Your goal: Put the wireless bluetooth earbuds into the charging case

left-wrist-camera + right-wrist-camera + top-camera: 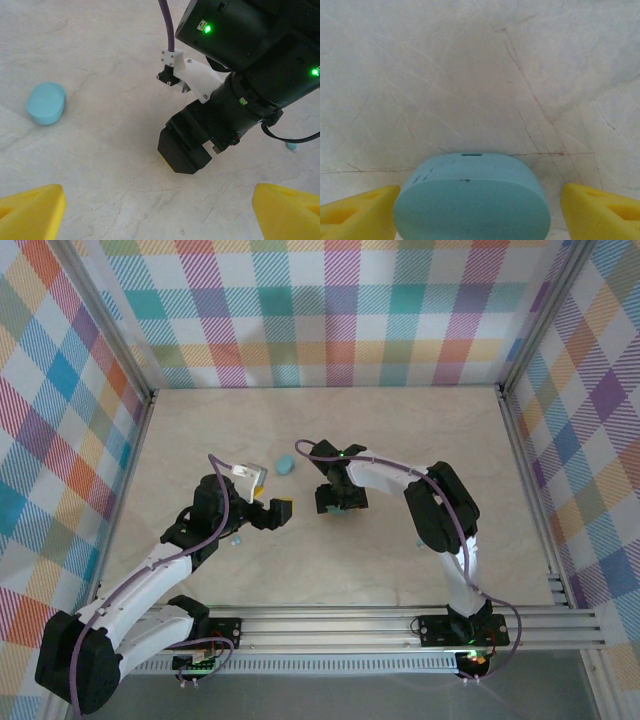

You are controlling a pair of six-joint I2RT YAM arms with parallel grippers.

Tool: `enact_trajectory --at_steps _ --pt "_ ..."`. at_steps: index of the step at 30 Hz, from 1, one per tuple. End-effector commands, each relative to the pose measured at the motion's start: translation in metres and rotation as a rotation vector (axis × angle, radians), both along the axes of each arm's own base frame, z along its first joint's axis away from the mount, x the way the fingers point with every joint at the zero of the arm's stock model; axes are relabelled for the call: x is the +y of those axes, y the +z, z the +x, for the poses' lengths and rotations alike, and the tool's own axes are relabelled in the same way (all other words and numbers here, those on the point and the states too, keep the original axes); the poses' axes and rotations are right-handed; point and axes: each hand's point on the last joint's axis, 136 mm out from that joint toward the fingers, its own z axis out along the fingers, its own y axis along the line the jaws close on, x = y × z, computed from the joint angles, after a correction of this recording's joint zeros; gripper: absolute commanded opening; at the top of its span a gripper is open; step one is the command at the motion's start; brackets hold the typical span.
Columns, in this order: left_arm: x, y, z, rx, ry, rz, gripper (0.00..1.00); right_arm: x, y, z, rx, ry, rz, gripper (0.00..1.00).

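Right gripper point(479, 197) stands with yellow fingers point(600, 207) spread either side of a light-blue charging case point(472, 200) on the pale marbled table point(420, 440), a gap showing at the right finger. To its left, the left gripper point(159, 200) is spread wide and empty. A second case point(46, 102) lies on the far side between them. A tiny teal speck point(291, 146), probably an earbud, sits by the right arm point(250, 65).

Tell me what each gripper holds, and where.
Nothing is held. The left gripper is open; the light-blue oval case sits unclamped between the right gripper's spread fingers.
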Motion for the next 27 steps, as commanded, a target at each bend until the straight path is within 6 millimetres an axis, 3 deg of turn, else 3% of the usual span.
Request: enact_trajectory --at_steps 1,10,14,22,27 --pt "-0.003 0.000 0.001 -0.018 -0.018 -0.002 0.95 0.008 0.000 0.003 0.005 0.017 -0.013 0.82" --pt "-0.001 -0.006 0.000 -0.005 -0.013 0.024 0.97 0.016 -0.010 0.006 0.041 0.058 -0.020 0.69" --pt "0.000 -0.005 0.002 -0.017 -0.005 0.018 1.00 0.015 -0.004 0.003 0.050 0.092 -0.026 0.62" --pt "-0.002 0.027 -0.001 -0.193 -0.009 -0.107 1.00 0.015 0.046 0.006 0.036 0.123 0.053 0.57" --pt "-0.011 0.019 0.007 -0.028 0.016 -0.160 0.98 0.019 0.079 0.009 0.027 0.062 0.177 0.57"
